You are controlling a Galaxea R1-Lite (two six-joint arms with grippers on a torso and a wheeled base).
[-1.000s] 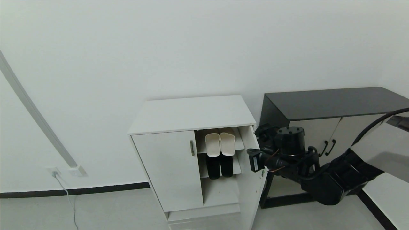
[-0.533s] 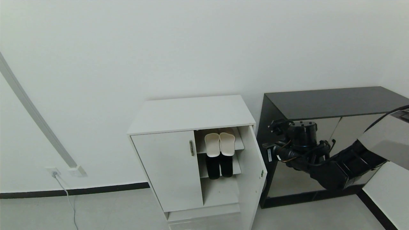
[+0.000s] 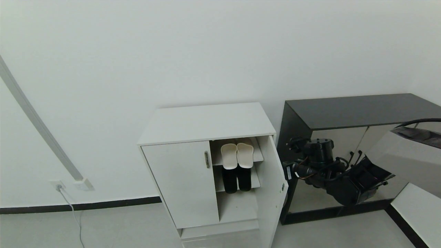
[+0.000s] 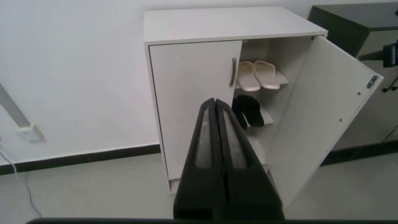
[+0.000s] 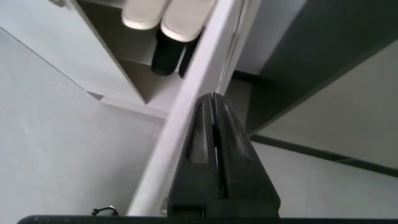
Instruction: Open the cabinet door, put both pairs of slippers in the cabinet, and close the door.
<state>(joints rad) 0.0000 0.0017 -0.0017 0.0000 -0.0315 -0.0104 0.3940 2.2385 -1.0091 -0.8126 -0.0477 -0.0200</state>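
Since the white slippers (image 3: pixel 237 155) and black slippers (image 3: pixel 237 179) sit on shelves inside the cabinet (image 3: pixel 206 124), the open door (image 3: pixel 272 186) wants a steady push on its outer face, near the free edge. The right gripper (image 3: pixel 287 170), pressed together and empty, hangs just beside that face; contact is unclear.

White cabinet (image 3: pixel 206 124), door (image 3: pixel 274 193) open, holds white slippers (image 3: pixel 237 155) above black slippers (image 3: pixel 237 179).

In the cabinet (image 3: pixel 206 124), upper slippers (image 3: pixel 237 155) sit above lower slippers (image 3: pixel 237 181), not touching.
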